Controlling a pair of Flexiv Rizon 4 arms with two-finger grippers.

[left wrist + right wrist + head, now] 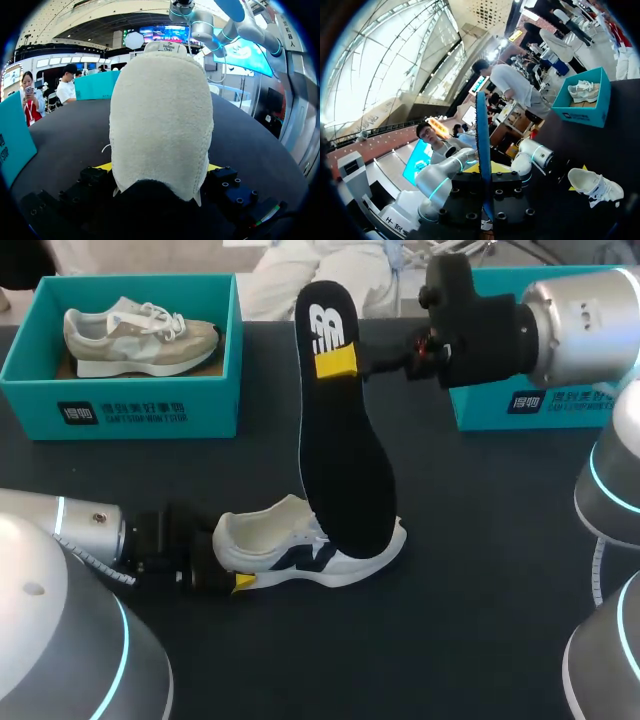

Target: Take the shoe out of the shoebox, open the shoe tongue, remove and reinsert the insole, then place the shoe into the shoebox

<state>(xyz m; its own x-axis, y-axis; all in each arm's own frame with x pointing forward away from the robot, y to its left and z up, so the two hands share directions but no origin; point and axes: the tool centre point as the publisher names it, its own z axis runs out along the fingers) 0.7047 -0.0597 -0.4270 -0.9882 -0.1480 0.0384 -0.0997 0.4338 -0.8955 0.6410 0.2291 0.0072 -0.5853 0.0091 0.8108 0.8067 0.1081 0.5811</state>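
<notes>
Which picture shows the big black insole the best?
The head view: the insole shows its whole flat face, pinched by the right gripper, one end well above the white shoe. The right wrist view shows the insole edge-on, a thin strip. The left wrist view shows only the shoe's heel.

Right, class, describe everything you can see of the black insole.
The insole is thin, flat, black and foot-shaped, with a white logo near its heel. It stands steeply, heel end up, pinched there between the yellow tips of the right pincer. Its toe end is in the air, well above the white shoe.
</notes>
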